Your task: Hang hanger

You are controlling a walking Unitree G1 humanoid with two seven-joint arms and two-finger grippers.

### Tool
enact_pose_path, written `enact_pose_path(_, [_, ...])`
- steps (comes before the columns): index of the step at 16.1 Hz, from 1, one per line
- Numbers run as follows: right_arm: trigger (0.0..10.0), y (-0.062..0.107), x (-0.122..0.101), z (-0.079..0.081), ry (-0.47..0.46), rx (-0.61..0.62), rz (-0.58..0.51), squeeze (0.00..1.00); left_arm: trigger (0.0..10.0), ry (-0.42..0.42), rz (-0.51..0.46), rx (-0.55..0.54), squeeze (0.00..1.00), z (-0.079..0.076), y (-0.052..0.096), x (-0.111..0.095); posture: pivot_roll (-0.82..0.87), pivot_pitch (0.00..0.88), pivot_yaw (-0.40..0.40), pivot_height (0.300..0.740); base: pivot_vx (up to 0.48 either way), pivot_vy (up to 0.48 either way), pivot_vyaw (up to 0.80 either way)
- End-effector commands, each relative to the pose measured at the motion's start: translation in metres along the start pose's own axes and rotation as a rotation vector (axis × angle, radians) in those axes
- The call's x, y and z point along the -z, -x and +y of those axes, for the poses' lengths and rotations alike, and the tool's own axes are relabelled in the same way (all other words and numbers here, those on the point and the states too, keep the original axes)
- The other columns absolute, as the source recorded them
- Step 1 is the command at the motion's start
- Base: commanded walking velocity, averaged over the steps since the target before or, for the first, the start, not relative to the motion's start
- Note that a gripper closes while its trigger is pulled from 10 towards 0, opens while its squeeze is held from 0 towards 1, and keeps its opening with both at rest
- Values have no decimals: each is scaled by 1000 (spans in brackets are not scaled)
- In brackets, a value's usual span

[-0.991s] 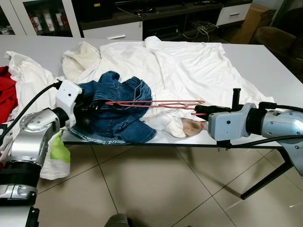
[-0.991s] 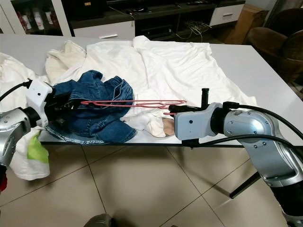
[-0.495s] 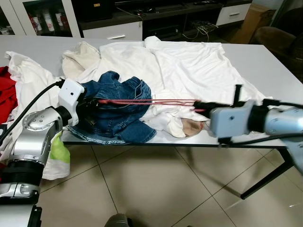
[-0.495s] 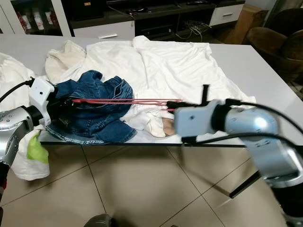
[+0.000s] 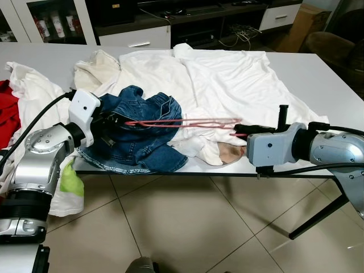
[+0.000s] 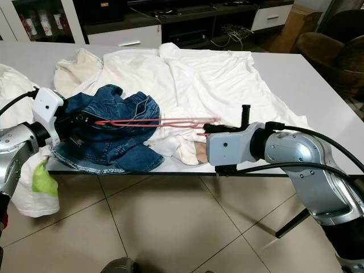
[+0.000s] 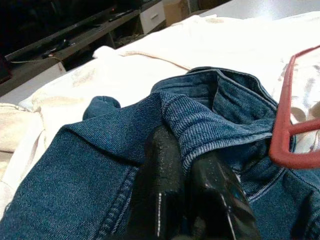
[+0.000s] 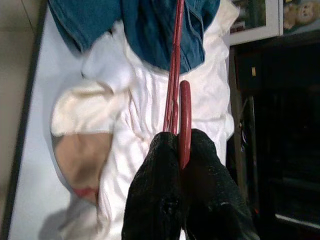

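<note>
A thin red hanger (image 5: 187, 121) stretches level above the table's front part, its far end over the crumpled blue jeans (image 5: 139, 131). My right gripper (image 5: 238, 130) is shut on the hanger's hook end, and the red wire (image 8: 181, 120) runs out between its black fingers (image 8: 159, 165). My left gripper (image 5: 111, 121) is shut on a fold of the jeans (image 7: 200, 125); its fingers (image 7: 162, 165) pinch the denim by the waistband. The hanger's other end (image 7: 282, 130) lies against the jeans close to that grip.
White shirts (image 5: 222, 79) cover most of the grey table (image 5: 318, 74). A cream garment (image 5: 96, 68) lies behind the jeans, red cloth (image 5: 7, 111) at far left, a green rag (image 5: 71, 179) hanging off the front edge. Tiled floor (image 5: 182, 227) lies below; dark cabinets stand behind.
The hanger has hardly turned and is still nearly edge-on, so it reads as a thin line. Both arms stay about where they were.
</note>
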State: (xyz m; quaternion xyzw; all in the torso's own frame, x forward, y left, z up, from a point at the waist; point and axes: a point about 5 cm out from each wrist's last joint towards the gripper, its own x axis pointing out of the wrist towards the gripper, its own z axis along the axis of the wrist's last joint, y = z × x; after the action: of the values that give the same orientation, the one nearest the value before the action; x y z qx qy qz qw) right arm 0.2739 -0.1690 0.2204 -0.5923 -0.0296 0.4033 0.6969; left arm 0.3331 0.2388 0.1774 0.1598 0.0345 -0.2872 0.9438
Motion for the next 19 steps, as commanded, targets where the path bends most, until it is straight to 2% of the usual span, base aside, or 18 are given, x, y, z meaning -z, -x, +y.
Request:
enact_pose_path(1, [10000, -1, 3, -2, 29, 0, 36, 0, 0, -32, -25, -3, 0, 4, 2, -12, 118, 8, 4, 740, 0, 0, 0])
enact_pose_path(9, [10000, -23, -6, 0, 84, -13, 55, 0, 0, -86, -65, 46, 0, -7, -5, -32, 116, 11, 6, 740, 0, 0, 0])
enact_pose_path(12, [10000, -31, -1, 1, 101, -15, 124, 0, 0, -92, -66, 53, 0, -9, -4, -34, 119, 10, 6, 740, 0, 0, 0])
enact_pose_path(16, [10000, -38, 3, -2, 64, 20, 184, 0, 0, -97, -70, 56, 0, -9, -4, -36, 117, 10, 5, 740, 0, 0, 0])
enact_pose_path(19, [10000, -48, 5, -11, 1, 86, 243, 0, 0, -102, -79, 61, 0, -12, -8, -39, 110, 12, 3, 740, 0, 0, 0])
